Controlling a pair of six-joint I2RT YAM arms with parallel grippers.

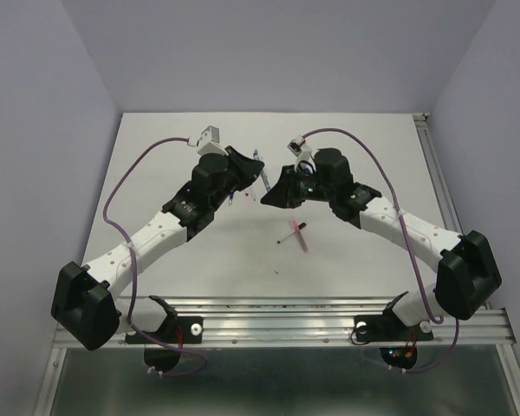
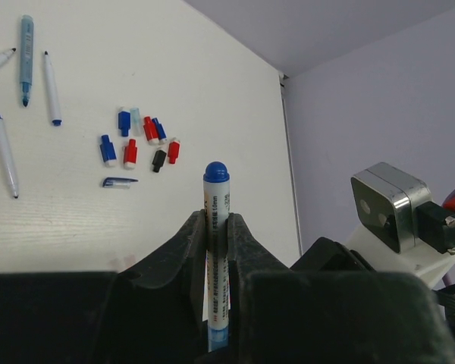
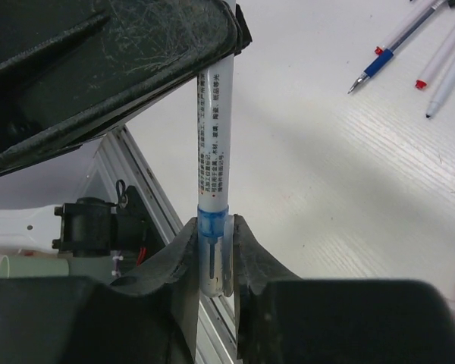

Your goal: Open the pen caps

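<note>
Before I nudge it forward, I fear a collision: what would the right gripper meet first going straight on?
Probably the left gripper, which faces it closely along the pen they both hold.

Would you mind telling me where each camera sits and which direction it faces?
Top external: above and behind the bases, looking down on the table; left arm and right arm show.
Left wrist: on the left arm, looking past the left gripper, shut on a blue pen, toward loose caps.
Right wrist: on the right arm, looking past the right gripper, shut on that pen, at the left gripper's body.
Shared: both wrist views show the blue pen.
</note>
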